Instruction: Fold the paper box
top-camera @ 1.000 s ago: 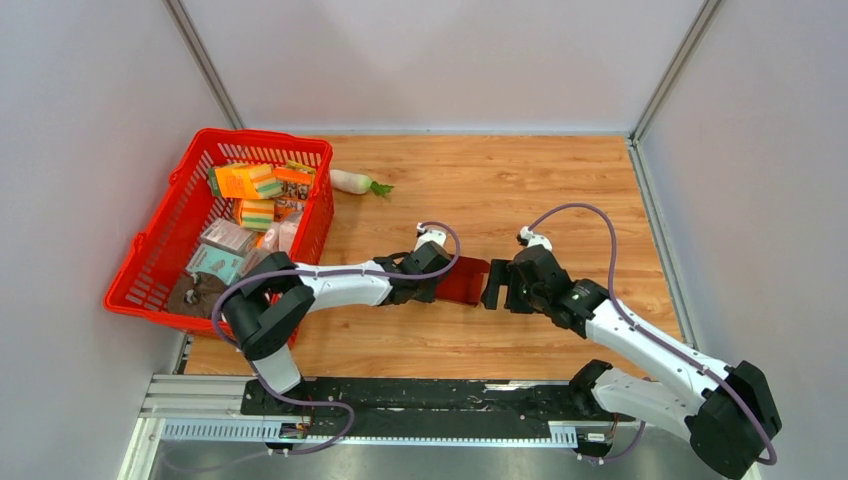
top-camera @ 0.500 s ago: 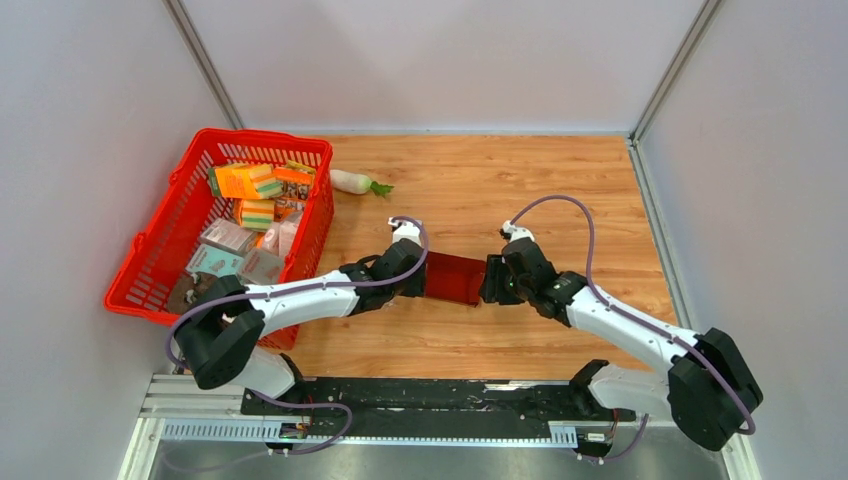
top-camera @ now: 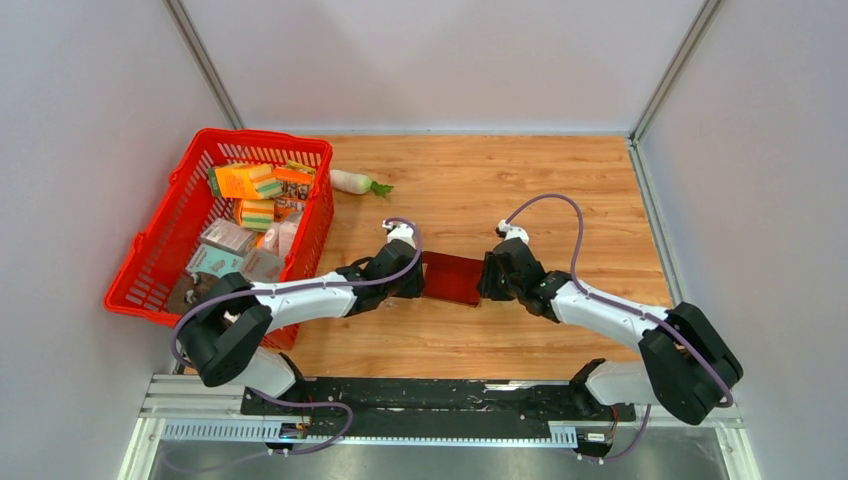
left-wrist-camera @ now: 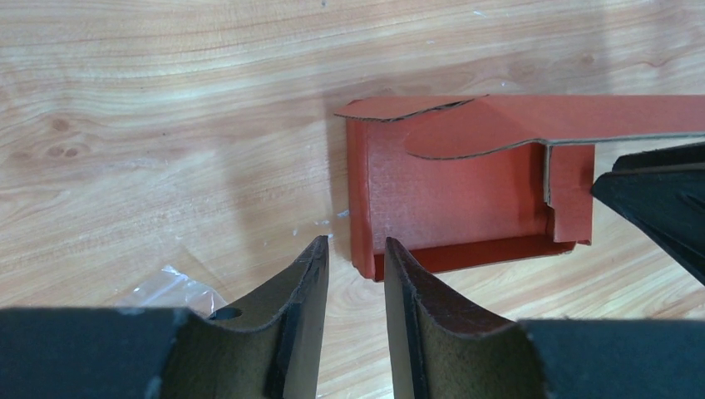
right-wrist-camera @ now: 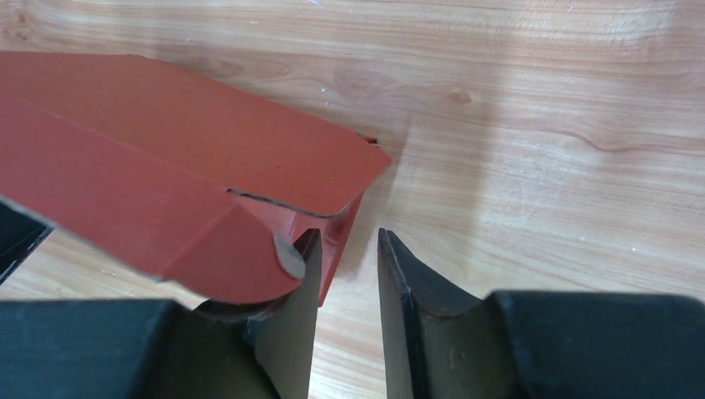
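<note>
The paper box (top-camera: 452, 278), dark red card with a shallow body and loose flaps, lies on the wooden table between both grippers. My left gripper (top-camera: 413, 283) is at its left end. In the left wrist view those jaws (left-wrist-camera: 356, 243) stand a little apart, with the corner of the box's left wall (left-wrist-camera: 359, 208) just beyond the gap and nothing pinched. My right gripper (top-camera: 487, 279) is at the right end. In the right wrist view it (right-wrist-camera: 345, 237) straddles the end wall (right-wrist-camera: 341, 233): one finger sits under a rounded flap (right-wrist-camera: 233, 266), the other clear of the wall.
A red mesh basket (top-camera: 262, 134) with several packets stands at the left. A white radish (top-camera: 352, 181) lies beside its far corner. A scrap of clear plastic (left-wrist-camera: 170, 287) lies on the wood near my left fingers. Grey walls enclose the table.
The left gripper has risen, the right has come down and to the left, and the box has shifted slightly left and away. The right jaws have narrowed from wide open around the box's end wall.
</note>
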{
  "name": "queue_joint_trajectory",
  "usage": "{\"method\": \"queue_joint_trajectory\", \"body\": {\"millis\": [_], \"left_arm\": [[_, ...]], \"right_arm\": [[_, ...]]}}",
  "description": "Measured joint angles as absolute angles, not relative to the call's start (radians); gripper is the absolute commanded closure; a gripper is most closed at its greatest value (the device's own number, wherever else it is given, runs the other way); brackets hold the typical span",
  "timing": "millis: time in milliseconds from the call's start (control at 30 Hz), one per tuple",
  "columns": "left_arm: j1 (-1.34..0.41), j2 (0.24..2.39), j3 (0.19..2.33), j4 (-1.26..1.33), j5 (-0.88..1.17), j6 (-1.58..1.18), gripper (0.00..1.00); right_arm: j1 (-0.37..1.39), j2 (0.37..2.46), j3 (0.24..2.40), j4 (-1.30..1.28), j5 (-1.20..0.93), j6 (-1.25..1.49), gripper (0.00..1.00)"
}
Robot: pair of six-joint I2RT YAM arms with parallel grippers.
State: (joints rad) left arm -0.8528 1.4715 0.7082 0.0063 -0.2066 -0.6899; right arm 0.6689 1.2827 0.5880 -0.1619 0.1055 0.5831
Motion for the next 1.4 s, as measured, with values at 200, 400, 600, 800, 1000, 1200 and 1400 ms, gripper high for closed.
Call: {"method": "queue_joint_trajectory", "body": {"millis": [200,400,600,800,1000,1200,1400], "left_arm": [[-0.853,1.464,0.680,0.016,-0.202,-0.679,0.61],[-0.853,1.460,0.665,0.030,-0.186,-0.667,0.61],[-0.853,1.454,0.662,0.046,-0.167,-0.659,0.62],[-0.853,1.396,0.631,0.049,-0.170,-0.649,0.64],[-0.853,1.320,0.582,0.048,-0.201,-0.649,0.64],[-0.853,1.291,0.566,0.042,-0.229,-0.649,0.64],[-0.853,1.278,0.543,0.039,-0.242,-0.649,0.64]], "right_arm": [[0.674,1.332,0.588,-0.137,0.125,0.584,0.67],[0.697,1.368,0.591,-0.108,0.146,0.590,0.68],[0.730,1.424,0.617,-0.126,0.207,0.599,0.95],[0.786,1.528,0.723,-0.197,0.334,0.609,1.00],[0.901,1.718,0.923,-0.371,0.609,0.641,1.00],[0.930,1.712,0.897,-0.344,0.662,0.638,0.93],[0.913,1.598,0.810,-0.321,0.538,0.597,0.78]]}}
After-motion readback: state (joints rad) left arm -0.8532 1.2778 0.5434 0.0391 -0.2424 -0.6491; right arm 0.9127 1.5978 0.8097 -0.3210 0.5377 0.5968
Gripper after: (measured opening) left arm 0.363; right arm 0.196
